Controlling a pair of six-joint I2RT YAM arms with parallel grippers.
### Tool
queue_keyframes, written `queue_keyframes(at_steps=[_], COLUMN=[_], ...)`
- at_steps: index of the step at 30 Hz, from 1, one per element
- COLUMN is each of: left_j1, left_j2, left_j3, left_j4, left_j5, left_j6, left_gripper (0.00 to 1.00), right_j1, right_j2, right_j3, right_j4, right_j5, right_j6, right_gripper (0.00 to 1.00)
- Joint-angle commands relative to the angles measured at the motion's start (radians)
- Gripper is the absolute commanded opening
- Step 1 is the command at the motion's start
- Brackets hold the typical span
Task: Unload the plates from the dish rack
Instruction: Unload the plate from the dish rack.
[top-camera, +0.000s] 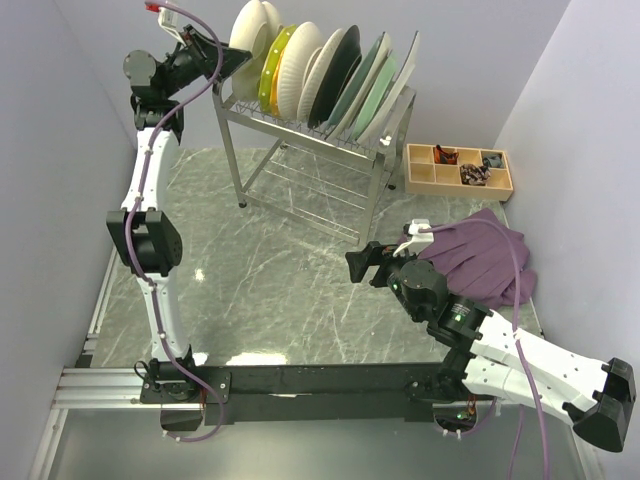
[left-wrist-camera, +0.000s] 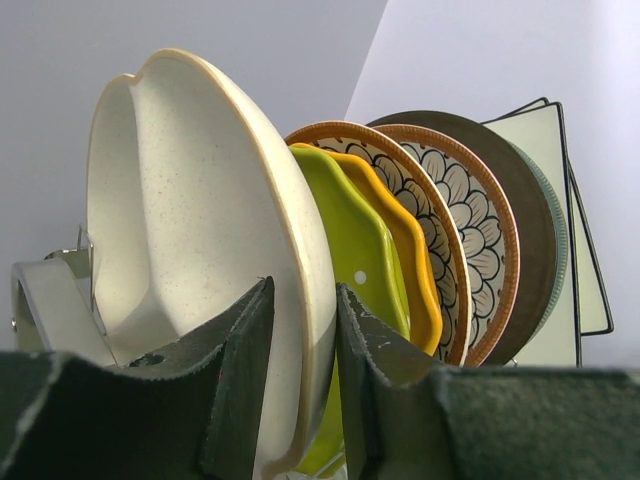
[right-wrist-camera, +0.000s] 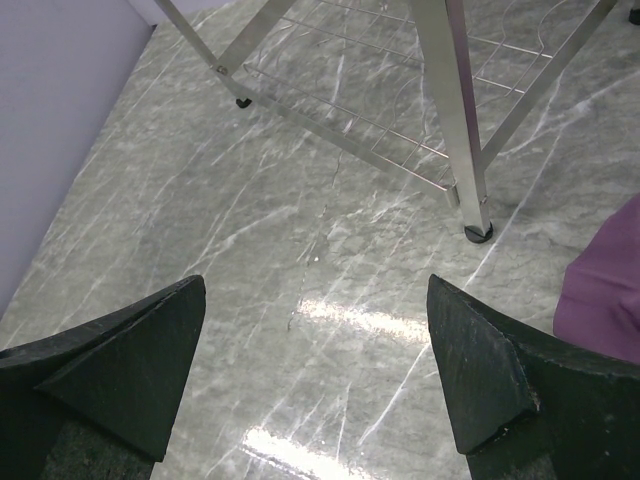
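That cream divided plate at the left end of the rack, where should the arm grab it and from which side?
Pinch its rim, coming from the open left end of the dish rack. The cream divided plate stands on edge, its face bare on that side; the yellow-green plate sits close behind, so only a thin finger fits that gap.

plates (top-camera: 320, 75) upright in dish rack (top-camera: 380, 195) | tray (top-camera: 455, 187) right of dish rack

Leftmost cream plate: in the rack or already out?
In the dish rack, upright; the left gripper straddles the cream plate's rim.
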Motion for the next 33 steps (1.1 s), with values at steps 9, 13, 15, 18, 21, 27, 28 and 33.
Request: queue_keyframes(at_steps=[9, 13, 15, 18, 21, 27, 28, 33], left_j1=[-0.033, -0.034, -0.034, -0.034, -0.034, -0.034, -0.034, -0.034], left_j2=[0.008, -0.012, -0.027, -0.038, -0.044, -0.053, -0.067, -0.110], left_j3=[0.058, 0.056, 0.047, 0.048, 0.050, 0.105, 0.102, 0.078], left_j4=[0.048, 0.031, 0.042, 0.066, 0.092, 0.091, 0.088, 0.098], left_j5=[-0.021, -0.055, -0.065, -0.085, -0.108, -0.135, -0.138, -0.136], left_j6=[-0.020, -0.009, -0.014, -0.034, -0.055, -0.068, -0.055, -0.043], left_gripper=[0.11, 0.01, 0.01, 0.01, 0.01, 0.01, 0.01, 0.01], right_j1=[0.008, 0.009, 0.009, 0.009, 0.011, 0.012, 0.012, 0.016], right_j2=[-0.017, -0.016, -0.014, -0.013, -0.014, -0.011, -0.011, -0.006], right_j3=[0.049, 0.050, 0.052, 0.054, 0.054, 0.058, 0.058, 0.058], right_j4=[0.010, 0.011, 0.010, 0.008, 0.006, 0.002, 0.002, 0.005], right_j5=[0.011, 0.011, 0.011, 0.012, 0.014, 0.012, 0.012, 0.014], right_j6=[-0.013, -0.017, -0.017, -0.018, -0.020, -0.023, -0.023, -0.026], right_gripper=[0.97, 0.96, 0.96, 0.96, 0.96, 0.96, 0.96, 0.96])
